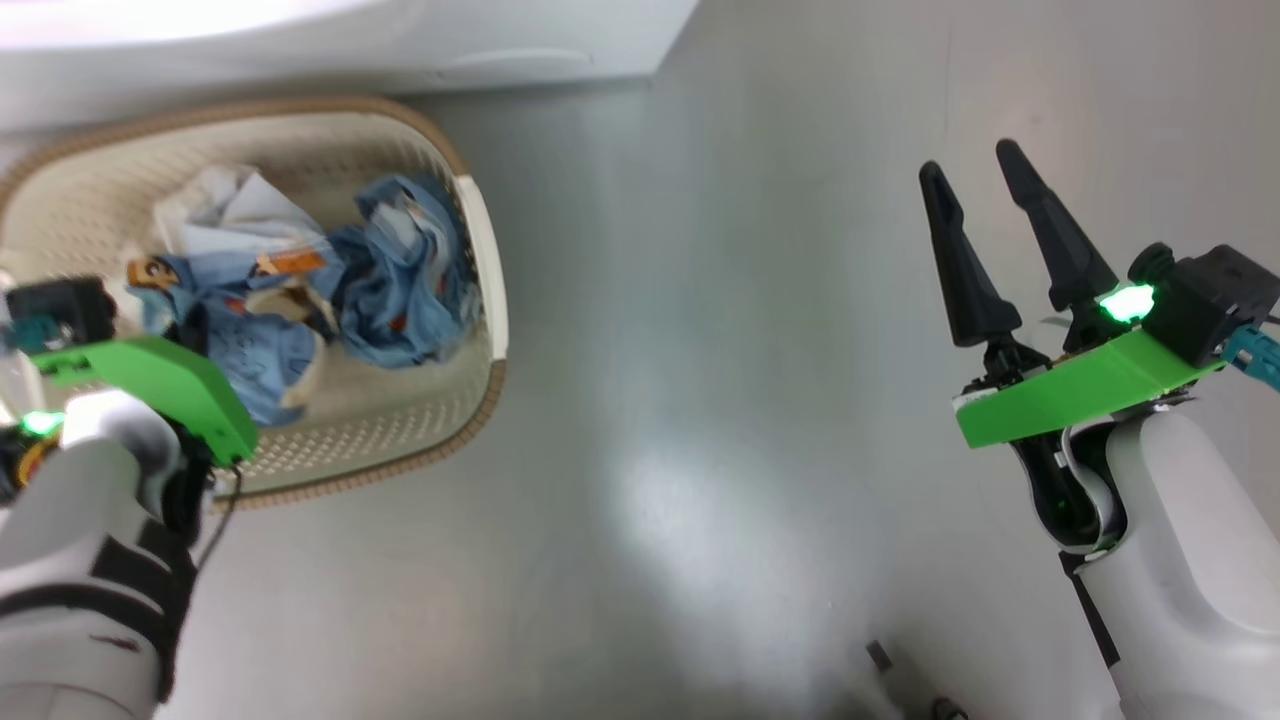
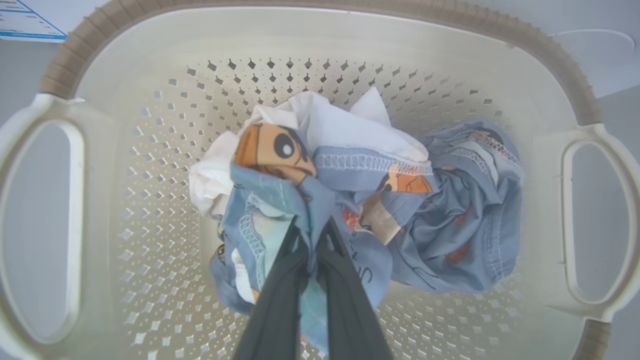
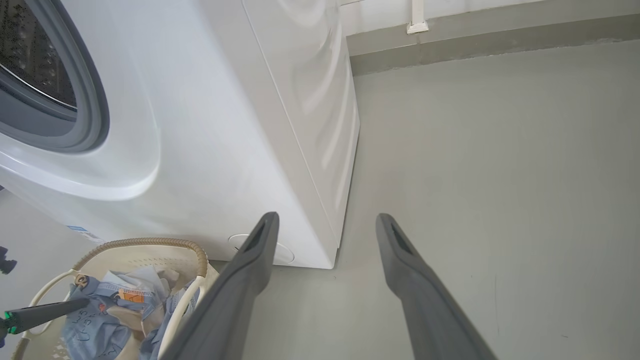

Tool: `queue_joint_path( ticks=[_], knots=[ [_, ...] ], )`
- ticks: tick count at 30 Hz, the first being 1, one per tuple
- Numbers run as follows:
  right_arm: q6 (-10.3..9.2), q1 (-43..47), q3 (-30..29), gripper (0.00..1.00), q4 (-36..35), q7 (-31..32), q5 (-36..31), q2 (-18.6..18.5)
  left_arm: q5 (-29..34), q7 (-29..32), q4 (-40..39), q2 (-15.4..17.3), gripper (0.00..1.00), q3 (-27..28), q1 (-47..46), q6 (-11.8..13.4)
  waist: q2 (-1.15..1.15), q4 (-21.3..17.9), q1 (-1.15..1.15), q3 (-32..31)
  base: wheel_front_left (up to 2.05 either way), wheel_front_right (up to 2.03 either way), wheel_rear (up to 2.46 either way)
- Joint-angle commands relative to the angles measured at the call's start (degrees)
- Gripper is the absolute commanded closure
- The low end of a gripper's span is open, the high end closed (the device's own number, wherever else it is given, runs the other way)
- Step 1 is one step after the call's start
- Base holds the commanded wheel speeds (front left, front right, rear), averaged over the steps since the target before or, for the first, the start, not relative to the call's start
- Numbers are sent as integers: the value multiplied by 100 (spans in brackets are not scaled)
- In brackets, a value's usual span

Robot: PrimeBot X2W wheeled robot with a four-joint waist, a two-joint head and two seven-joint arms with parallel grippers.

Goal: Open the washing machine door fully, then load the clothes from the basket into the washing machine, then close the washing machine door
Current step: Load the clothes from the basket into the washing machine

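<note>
Clothes (image 2: pixel 350 200): crumpled pile of light blue fabric with orange prints and white stitching, white fabric bunched at the top of the pile in the left wrist view. All of it sits in the basket (image 2: pixel 320 30), centre of that frame: cream plastic, perforated walls, brown woven-look rim, white handles (image 2: pixel 40 225) at frame left and right.

Left hand (image 2: pixel 312 227): fingers nearly together, pinched on a fold of blue cloth at lower centre, tips buried in the pile. One garment or more in the pinch, can't tell, the folds hide it. In the head view its fingers are hidden under the green bracket at left, over the basket.

Right hand (image 1: pixel 968 160): fingers spread wide, nothing between them, nothing touched, at the right of the head view above bare floor.

Washing machine (image 3: pixel 225 125): white box, upper left of the right wrist view, drum opening (image 3: pixel 30 65) with grey gasket (image 3: pixel 95 100) showing, round flap (image 3: pixel 287 255) low down. Basket just beside its front base.

Floor (image 1: pixel 700 400): smooth grey, slightly glossy. Pale wall (image 3: pixel 475 10) along the top of the right wrist view.
</note>
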Motion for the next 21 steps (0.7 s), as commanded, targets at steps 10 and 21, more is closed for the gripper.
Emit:
queue_joint_path(
  ticks=[10, 21],
  knots=[
    [57, 669, 56, 0, 146, -27, 124, -142, -40, -578, -356, 125, 100, -12, 1001, -55, 0, 248, 0, -1426, 0, 0, 0],
    [57, 1147, -87, 0, 322, -27, 177, -253, 280, -585, -1704, 206, 100, 524, 1963, -21, 0, 386, 0, -2232, 0, 0, 0]
  ],
)
